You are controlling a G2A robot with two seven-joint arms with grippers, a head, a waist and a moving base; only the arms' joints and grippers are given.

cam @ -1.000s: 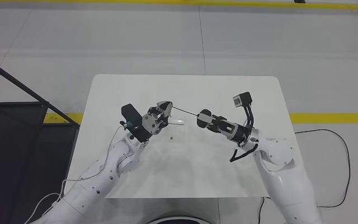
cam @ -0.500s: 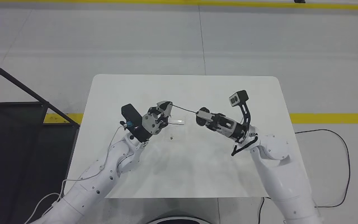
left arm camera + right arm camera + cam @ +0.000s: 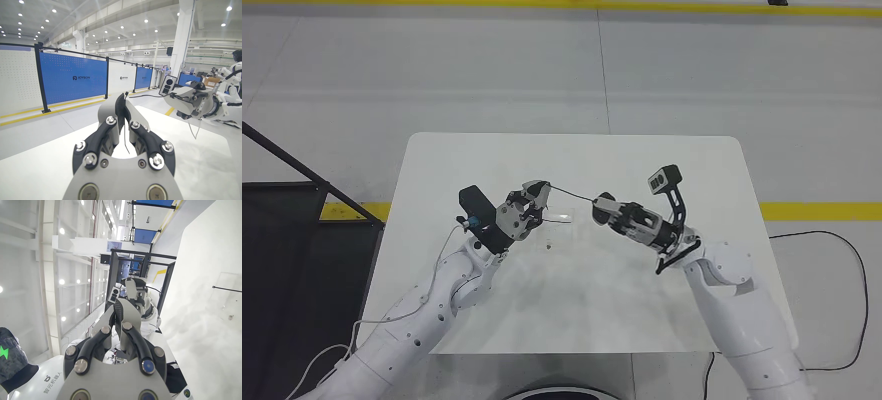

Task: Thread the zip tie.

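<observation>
My left gripper (image 3: 539, 190) (image 3: 122, 102) is shut on a black zip tie (image 3: 125, 132). Its square head (image 3: 126, 94) sticks out past the fingertips and a thin end hangs down between the fingers. My right gripper (image 3: 600, 205) (image 3: 117, 308) faces it a short way off, above the middle of the white table (image 3: 662, 300). It is shut on a thin black strap (image 3: 570, 196) (image 3: 147, 96), and the strap's free tip ends just beside the head. Both grippers hover above the tabletop. The left gripper (image 3: 130, 283) appears in the right wrist view, and the right gripper (image 3: 171, 94) in the left wrist view.
A second black zip tie (image 3: 225, 288) (image 3: 560, 215) lies flat on the table below the two grippers. A few small scraps (image 3: 229, 317) (image 3: 548, 243) sit near it. Black barrier frames stand off the table's left side.
The right arm's wrist has swung slightly to the left, bringing its gripper and the strap a touch closer to the left gripper. The left arm has stayed still.
</observation>
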